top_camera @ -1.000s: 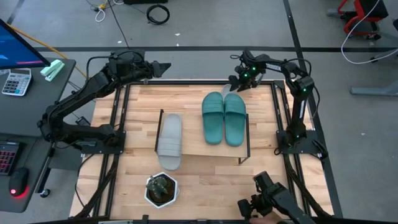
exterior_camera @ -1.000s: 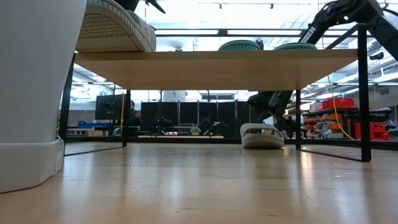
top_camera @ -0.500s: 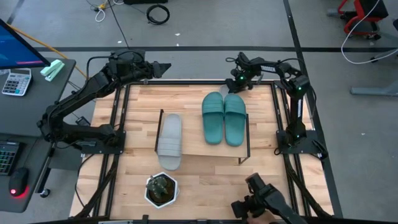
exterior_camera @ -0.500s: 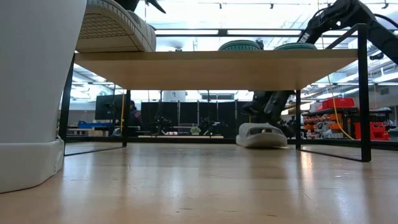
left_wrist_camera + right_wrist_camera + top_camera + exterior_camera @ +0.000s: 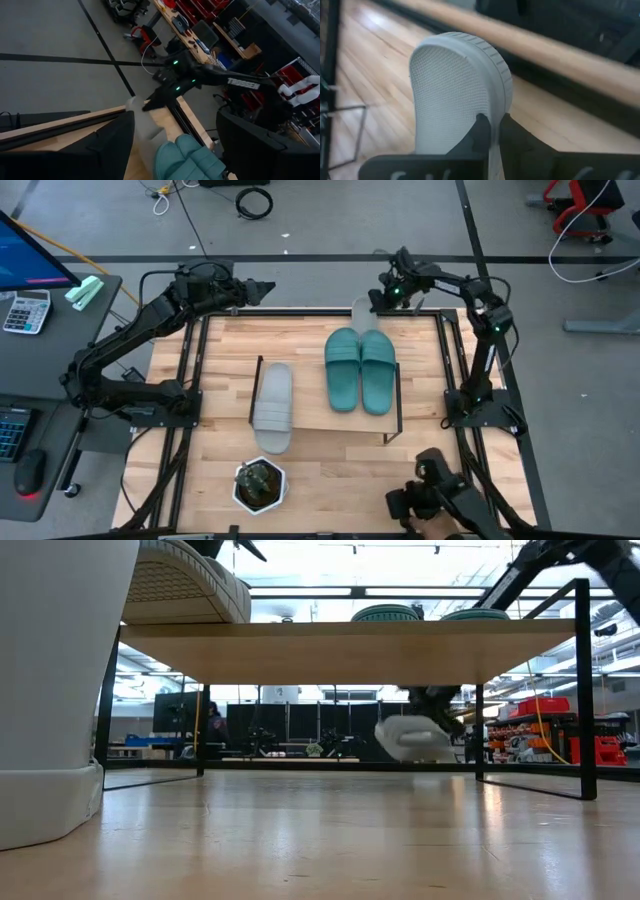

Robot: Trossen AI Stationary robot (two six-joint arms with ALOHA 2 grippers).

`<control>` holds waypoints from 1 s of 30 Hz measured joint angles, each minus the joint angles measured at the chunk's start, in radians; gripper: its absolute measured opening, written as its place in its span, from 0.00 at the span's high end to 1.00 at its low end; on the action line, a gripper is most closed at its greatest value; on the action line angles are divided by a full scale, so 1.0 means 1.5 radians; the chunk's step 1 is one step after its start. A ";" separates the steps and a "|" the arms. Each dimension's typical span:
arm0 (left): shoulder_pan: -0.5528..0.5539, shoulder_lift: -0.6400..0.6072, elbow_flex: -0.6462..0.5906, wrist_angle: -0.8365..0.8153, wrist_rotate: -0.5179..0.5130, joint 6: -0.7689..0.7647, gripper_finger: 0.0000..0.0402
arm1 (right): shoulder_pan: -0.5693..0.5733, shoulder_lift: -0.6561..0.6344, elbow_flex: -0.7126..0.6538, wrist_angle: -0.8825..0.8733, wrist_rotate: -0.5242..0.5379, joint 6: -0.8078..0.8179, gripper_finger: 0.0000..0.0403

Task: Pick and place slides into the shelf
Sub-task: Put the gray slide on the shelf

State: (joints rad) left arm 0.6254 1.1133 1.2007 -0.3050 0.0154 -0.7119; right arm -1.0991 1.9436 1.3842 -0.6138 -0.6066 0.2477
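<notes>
Robotics lab: grey floor, loose cables (image 5: 254, 200), benches, red tool racks (image 5: 545, 707).

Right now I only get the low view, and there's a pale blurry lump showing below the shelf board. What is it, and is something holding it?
Observer: It's a grey slide. The right gripper is pinched on its edge, by the table's far edge.
Operator: What's on top of the board?
Observer: The teal pair lies side by side on the shelf, with the other grey slide toward its left end.
Operator: And the second arm?
Observer: The left gripper waits by the table's far edge on the left, holding nothing.
</notes>
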 joint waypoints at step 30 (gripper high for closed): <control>0.000 0.000 0.000 -0.025 0.062 0.075 0.29 | -0.020 -0.199 0.000 0.363 -0.031 0.465 0.95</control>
State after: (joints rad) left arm 0.6250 1.1133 1.2007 -0.3418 0.1087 -0.5993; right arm -1.1285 1.6448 1.3842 -0.0700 -0.6536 0.9449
